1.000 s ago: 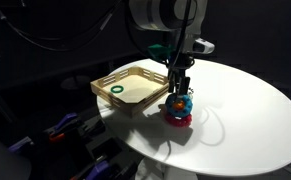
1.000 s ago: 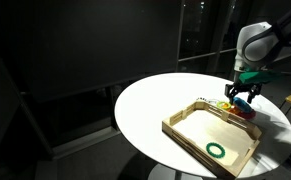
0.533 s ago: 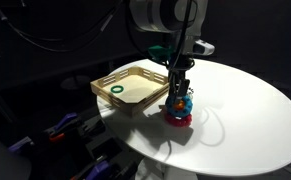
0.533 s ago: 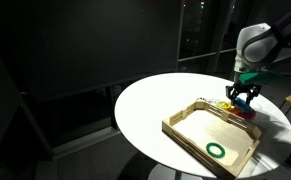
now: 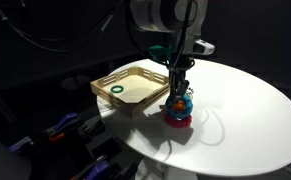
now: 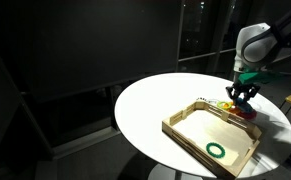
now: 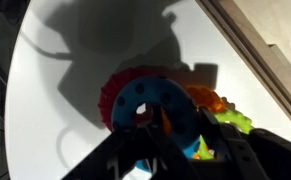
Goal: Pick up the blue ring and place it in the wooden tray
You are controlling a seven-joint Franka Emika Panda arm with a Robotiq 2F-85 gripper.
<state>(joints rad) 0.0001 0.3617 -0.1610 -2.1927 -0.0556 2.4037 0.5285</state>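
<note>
The blue ring (image 7: 155,103) lies on top of a small stack of toy rings, over a larger red ring (image 7: 109,97), just beside the wooden tray (image 5: 125,100) (image 6: 181,128). In the wrist view my gripper (image 7: 177,114) straddles the ring's band, one finger in its hole and the other at its outer edge, both pressing on it. Both exterior views show the gripper (image 5: 178,94) (image 6: 241,99) pointing straight down onto the stack, with the blue ring (image 5: 179,103) just visible under the fingers. The stack's lower rings are partly visible.
A thin dark green ring (image 5: 116,89) (image 6: 217,151) lies inside the tray. Orange (image 7: 206,99) and lime-green (image 7: 237,122) pieces poke out of the stack. Everything stands on a round white table (image 5: 245,110), and the surroundings are dark.
The arm has stayed in place over the stack. The fingers have drawn together onto the blue ring's band.
</note>
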